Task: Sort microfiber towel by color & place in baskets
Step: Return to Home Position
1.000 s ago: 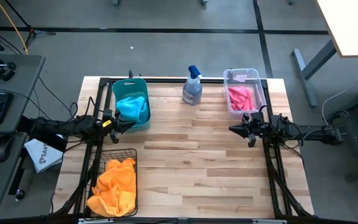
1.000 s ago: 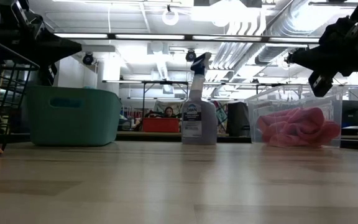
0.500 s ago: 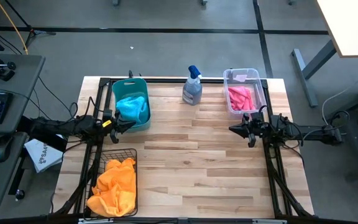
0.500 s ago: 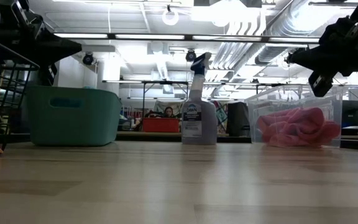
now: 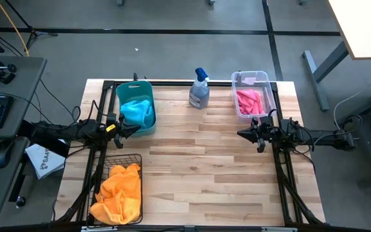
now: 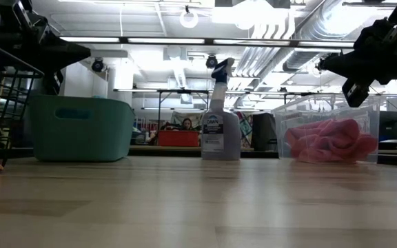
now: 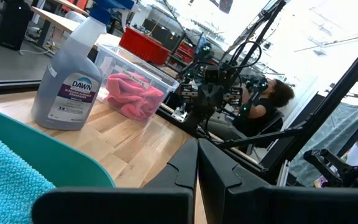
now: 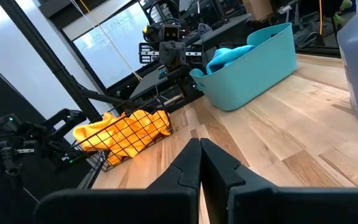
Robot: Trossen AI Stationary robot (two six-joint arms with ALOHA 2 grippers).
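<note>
Blue towels lie in the teal tub at the table's far left. Pink towels fill the clear bin at the far right. Orange-yellow towels are heaped in the black wire basket at the near left. My left gripper hovers shut above the table's left side, beside the tub's near end. My right gripper hovers shut above the right side, near the clear bin. Both touch nothing; the wrist views show the left gripper and right gripper with fingers together.
A spray bottle with a blue trigger stands at the far edge between the tub and the bin. Bare wood stretches across the table's middle and near side. A person sits beyond the table in the left wrist view.
</note>
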